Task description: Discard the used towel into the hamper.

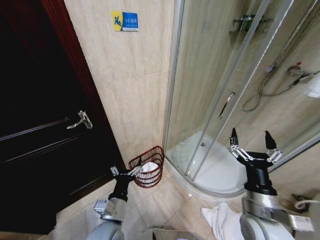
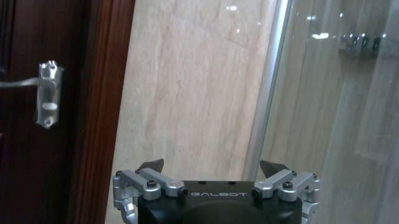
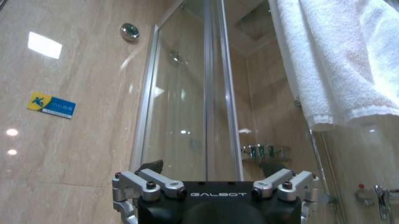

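My right gripper (image 1: 253, 144) is raised in front of me with its fingers spread wide and nothing between them, pointing up toward the glass shower enclosure (image 1: 220, 95). My left gripper (image 1: 125, 172) sits lower, also spread open and empty, its fingertips right beside the rim of the hamper (image 1: 148, 172). From the right gripper outward, the thing that matters is below and behind it: a white towel (image 1: 222, 220) lies crumpled on the floor tiles just beside the base of my right arm, near the curved edge of the shower tray (image 1: 220, 172). It is a loose heap, so I can't call a clear long axis. The hamper stands on the floor against the tiled wall, between the dark door (image 1: 35, 130) and the shower frame, well off to the left of the right gripper. Something white already lies inside it. I judge the floor towel to be the one to throw away; the right arm is clearly the nearer one, and it would have to drop and reach back toward my base, then carry leftward across to the hamper. In the right wrist view, another towel (image 3: 337, 60) hangs above by the glass.
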Controlling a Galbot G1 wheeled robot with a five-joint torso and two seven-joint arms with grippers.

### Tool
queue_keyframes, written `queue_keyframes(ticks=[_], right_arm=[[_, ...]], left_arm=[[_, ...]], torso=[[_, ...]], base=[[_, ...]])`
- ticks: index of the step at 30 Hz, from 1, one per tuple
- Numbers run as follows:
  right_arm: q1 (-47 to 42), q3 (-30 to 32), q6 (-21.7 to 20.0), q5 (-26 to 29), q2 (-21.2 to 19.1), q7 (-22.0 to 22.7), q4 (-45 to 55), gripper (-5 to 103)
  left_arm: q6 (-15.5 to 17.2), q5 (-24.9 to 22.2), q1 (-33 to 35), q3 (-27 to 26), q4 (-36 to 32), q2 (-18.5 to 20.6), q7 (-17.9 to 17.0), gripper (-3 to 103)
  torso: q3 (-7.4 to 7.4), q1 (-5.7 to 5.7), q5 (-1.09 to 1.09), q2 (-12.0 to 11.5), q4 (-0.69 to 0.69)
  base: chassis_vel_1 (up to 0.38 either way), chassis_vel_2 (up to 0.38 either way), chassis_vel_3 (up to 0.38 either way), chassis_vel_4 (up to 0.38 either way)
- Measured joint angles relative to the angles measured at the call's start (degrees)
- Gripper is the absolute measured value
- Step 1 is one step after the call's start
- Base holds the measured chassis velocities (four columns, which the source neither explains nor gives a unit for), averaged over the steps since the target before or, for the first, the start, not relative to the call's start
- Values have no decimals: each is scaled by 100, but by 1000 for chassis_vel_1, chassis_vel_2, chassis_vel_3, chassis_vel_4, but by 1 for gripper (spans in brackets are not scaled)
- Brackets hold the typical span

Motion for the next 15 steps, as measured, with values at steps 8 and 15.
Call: queue_keyframes(ticks=[8, 15], right_arm=[[-14, 17, 1, 9, -6, 7, -1, 100], [-6, -1, -1, 9, 4, 8, 0, 100]], left_arm=[[8, -6, -195, -352, -5, 144, 164, 100], [-86, -9, -242, -807, -88, 385, 312, 100]], torso=[[0, 0, 4, 0, 0], [0, 0, 3, 0, 0]], base=[[0, 0, 0, 0], [0, 0, 0, 0]])
